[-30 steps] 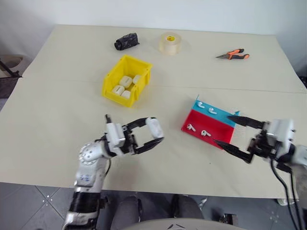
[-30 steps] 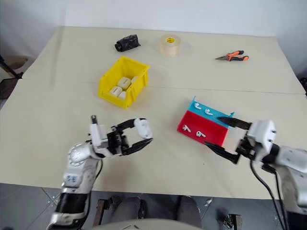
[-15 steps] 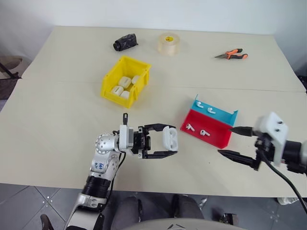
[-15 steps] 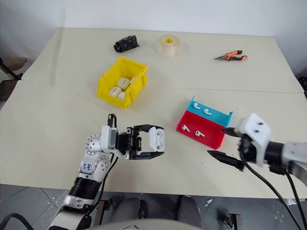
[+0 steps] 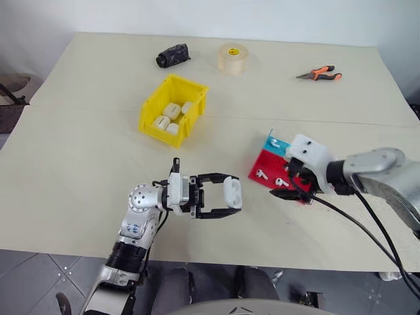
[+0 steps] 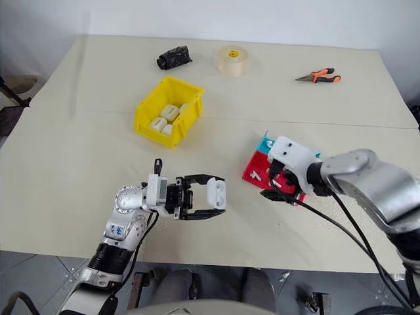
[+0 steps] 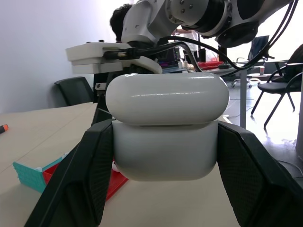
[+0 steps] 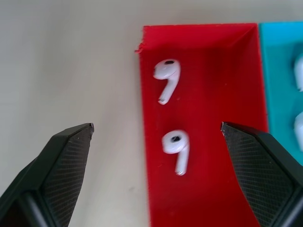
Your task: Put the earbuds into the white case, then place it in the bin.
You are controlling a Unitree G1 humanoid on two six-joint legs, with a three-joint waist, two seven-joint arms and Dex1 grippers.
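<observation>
Earbuds lie loose in the red half of a red-and-blue tray on the table. From the left: the left gripper clamps the white case aloft with its lid apparently shut, so insertion could fail. The right gripper, spread wide above the tray, might flick an earbud away. No writing is legible.

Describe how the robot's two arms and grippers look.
Both arms are silver-grey metal with rounded joints. Each ends in a white block carrying a gripper of two black, textured fingers: left gripper, right gripper. Black cables loop along the right arm.
</observation>
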